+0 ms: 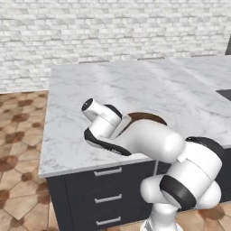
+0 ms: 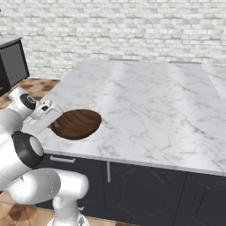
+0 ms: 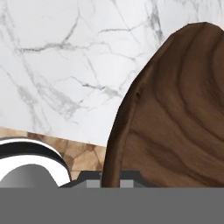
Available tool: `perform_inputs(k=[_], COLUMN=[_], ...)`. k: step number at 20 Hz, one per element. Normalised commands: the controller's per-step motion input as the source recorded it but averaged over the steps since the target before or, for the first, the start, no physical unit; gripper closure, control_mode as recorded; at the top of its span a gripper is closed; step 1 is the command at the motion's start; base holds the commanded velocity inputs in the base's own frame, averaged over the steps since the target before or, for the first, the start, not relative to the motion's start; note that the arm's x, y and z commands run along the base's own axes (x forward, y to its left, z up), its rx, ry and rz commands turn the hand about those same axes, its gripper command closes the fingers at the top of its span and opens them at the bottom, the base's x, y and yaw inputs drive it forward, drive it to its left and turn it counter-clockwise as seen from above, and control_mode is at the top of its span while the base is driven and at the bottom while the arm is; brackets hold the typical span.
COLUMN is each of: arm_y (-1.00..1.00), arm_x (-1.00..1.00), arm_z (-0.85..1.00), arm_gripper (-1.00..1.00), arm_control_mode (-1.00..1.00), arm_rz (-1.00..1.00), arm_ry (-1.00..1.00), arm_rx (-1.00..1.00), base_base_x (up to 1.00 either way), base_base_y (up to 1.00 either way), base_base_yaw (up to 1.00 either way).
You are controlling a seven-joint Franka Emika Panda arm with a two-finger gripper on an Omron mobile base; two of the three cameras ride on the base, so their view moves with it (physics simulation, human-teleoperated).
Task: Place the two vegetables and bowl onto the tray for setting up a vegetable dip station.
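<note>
The bowl (image 2: 78, 123) is round, shallow and dark brown with wood grain. It sits at the near edge of the marble counter (image 2: 145, 101), and I cannot tell whether it rests there or hangs just above. In the left base view a sliver of the bowl (image 1: 151, 118) peeks out behind my arm. My gripper (image 3: 111, 180) is shut on the bowl's rim (image 3: 114, 148), one fingertip (image 3: 92, 179) on each side of it. In the right base view the hand (image 2: 44, 115) is at the bowl's left side. The two vegetables and the tray are out of view.
Behind the wide marble counter (image 1: 122, 85) runs a white brick wall (image 1: 113, 31). Dark drawers (image 1: 108, 185) sit under the front edge, with tiled floor (image 1: 20, 135) to the left. A dark appliance (image 2: 12, 64) stands at the far left.
</note>
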Motion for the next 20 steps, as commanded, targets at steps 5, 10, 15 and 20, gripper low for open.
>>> perform_inputs(k=[5, 10, 15, 20], arm_y=[0.00, 0.00, 0.00, 0.00], arm_x=[0.00, 0.00, 0.00, 0.00], arm_z=[0.00, 0.00, 0.00, 0.00], arm_gripper=[1.00, 1.00, 1.00, 1.00], arm_control_mode=[1.00, 1.00, 1.00, 1.00], arm_rz=[0.00, 0.00, 0.00, 0.00], arm_ry=[0.00, 0.00, 0.00, 0.00], arm_rx=[0.00, 0.00, 0.00, 0.00], base_base_x=[0.00, 0.06, 0.09, 0.09], base_base_y=[-0.36, -0.55, -0.59, -0.59], base_base_yaw=[-0.02, 0.00, 0.00, 0.00])
